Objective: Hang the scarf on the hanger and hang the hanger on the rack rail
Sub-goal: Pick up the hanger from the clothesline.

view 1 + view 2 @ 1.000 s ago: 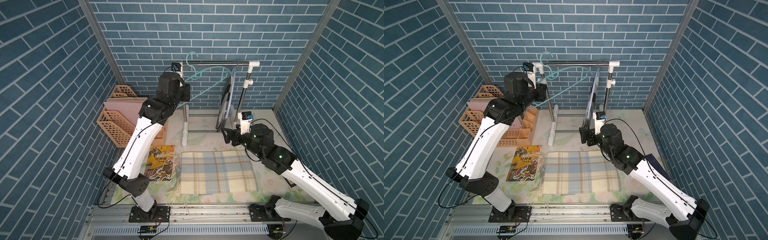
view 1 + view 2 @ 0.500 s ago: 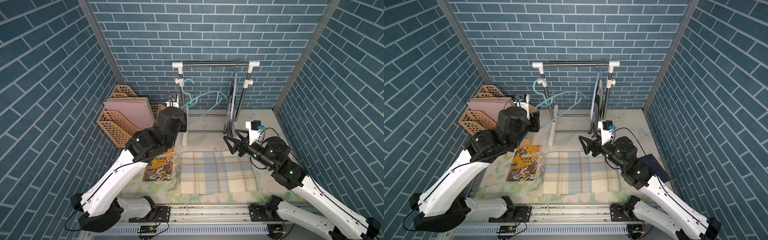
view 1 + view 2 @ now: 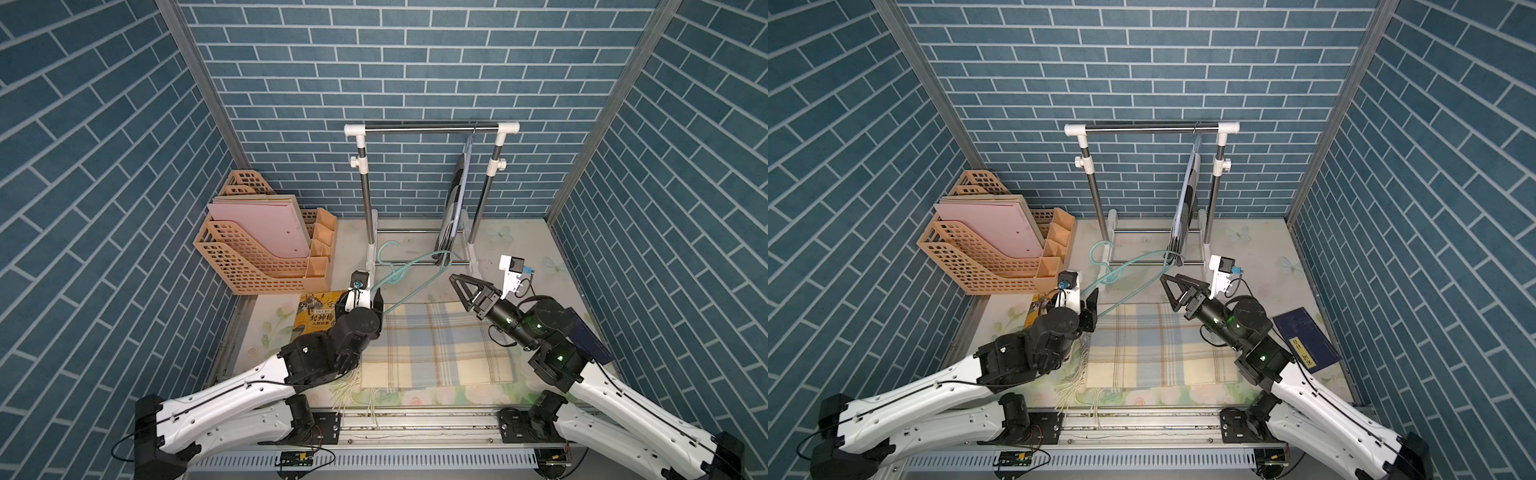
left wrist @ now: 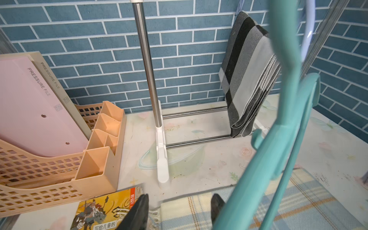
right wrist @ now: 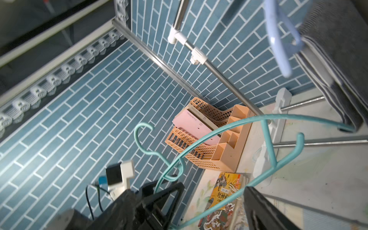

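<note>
Plaid scarf (image 3: 432, 345) lies flat mid-table (image 3: 519, 249), toward the front edge. Soft and light, it will sag, so I'd pinch a fringed edge. Left gripper (image 3: 366, 301) looks clamped on the stiff hanger (image 4: 270, 151), though contact is partly hidden. Right gripper (image 3: 461, 291) has its jaws apart, empty.

Your table (image 3: 519, 249) has a pale floral top. A plaid scarf (image 3: 436, 345) lies flat near the front, fringe at its left end. A yellow comic book (image 3: 318, 318) sits just beside the fringe, with an orange file organiser (image 3: 257, 266) behind it. The rack (image 3: 371, 253) stands on its feet at the back. A dark booklet (image 3: 1306, 338) lies far right.
</note>
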Available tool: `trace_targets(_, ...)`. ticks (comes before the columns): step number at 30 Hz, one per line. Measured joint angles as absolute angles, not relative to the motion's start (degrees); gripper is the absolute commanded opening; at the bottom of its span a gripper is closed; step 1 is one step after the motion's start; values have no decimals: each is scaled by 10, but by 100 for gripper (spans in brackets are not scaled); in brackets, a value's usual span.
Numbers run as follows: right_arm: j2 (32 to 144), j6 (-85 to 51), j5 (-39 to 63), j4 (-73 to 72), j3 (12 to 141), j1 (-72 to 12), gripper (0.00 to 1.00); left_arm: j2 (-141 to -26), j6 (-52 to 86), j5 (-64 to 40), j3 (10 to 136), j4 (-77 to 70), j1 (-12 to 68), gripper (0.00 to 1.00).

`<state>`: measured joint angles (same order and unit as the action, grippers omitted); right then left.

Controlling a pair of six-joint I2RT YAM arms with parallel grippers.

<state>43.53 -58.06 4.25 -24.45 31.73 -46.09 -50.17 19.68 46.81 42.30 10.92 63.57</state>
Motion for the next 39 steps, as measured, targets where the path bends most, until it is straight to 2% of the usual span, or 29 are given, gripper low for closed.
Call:
trace_targets(5,454,-679,-3,-291,276,-475,88,-513,183,527,333,-24,698,0)
trace_targets(12,521,-736,-19,-359,274,-487,86,-577,173,611,319,-142,748,0)
trace_targets(18,574,-752,-17,-391,275,-491,81,-594,175,626,319,-171,751,0)
trace_targets(28,633,-752,-6,-453,305,-494,78,-609,177,627,319,-174,752,0)
trace_targets(30,638,-753,-4,-459,314,-494,71,-616,178,627,319,-173,752,0)
trace_targets(33,651,-752,3,-467,328,-495,50,-623,182,626,319,-171,752,0)
trace_targets(39,666,-748,19,-459,338,-496,18,-625,187,623,319,-174,753,0)
